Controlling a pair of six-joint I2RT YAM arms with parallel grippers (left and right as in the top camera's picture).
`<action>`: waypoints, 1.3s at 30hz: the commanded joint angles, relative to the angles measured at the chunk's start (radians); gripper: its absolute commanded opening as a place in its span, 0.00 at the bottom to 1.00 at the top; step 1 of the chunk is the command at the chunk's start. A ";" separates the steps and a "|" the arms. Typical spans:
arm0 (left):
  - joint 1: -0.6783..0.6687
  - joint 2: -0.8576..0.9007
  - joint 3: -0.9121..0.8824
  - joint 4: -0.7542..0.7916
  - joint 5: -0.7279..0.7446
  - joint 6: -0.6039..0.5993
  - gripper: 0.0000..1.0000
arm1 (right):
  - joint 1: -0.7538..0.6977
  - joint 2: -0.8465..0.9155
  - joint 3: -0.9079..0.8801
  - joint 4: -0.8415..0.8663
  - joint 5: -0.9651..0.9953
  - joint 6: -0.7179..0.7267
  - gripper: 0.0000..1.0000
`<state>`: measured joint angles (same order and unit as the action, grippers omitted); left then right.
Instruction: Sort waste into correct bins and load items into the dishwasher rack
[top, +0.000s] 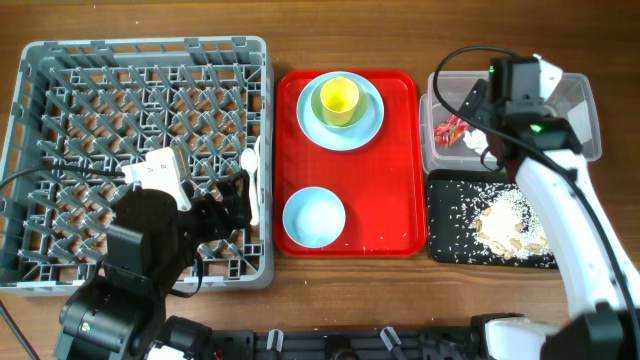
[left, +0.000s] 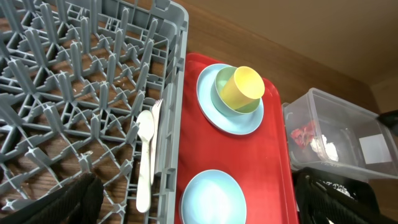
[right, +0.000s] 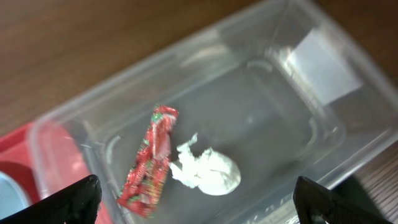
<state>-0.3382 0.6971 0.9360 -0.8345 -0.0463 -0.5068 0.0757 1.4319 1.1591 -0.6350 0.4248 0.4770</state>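
My left gripper (left: 199, 200) hangs over the right side of the dishwasher rack (left: 177, 37), fingers wide apart and empty. The spoon (left: 144, 155) and fork (left: 157, 112) lie inside the rack's right wall. On the red tray (top: 400, 160) I see the bowl (top: 314, 216) near, and the plate (top: 370, 125) carrying the cup (top: 340, 98) far. Crumbs (top: 505, 220) fill the black tray (top: 450, 240). Beyond it my right gripper (right: 196, 208) is spread and empty above the clear tub (right: 298, 56), which holds the wrapper (right: 149, 162) and napkin (right: 208, 171). All of it sits on a wooden table (top: 330, 40).
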 joint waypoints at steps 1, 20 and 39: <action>0.005 -0.001 0.015 0.002 0.000 -0.003 1.00 | -0.002 -0.052 -0.003 0.008 0.031 -0.087 1.00; 0.005 -0.001 0.015 0.002 0.000 -0.003 1.00 | 0.005 -0.802 0.008 -0.141 -0.120 -0.320 1.00; 0.005 -0.004 0.016 0.143 0.058 -0.003 1.00 | 0.005 -0.838 0.008 -0.453 -0.120 -0.320 0.99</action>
<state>-0.3382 0.6971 0.9360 -0.7017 -0.0154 -0.5072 0.0776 0.5945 1.1610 -1.0782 0.3141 0.1699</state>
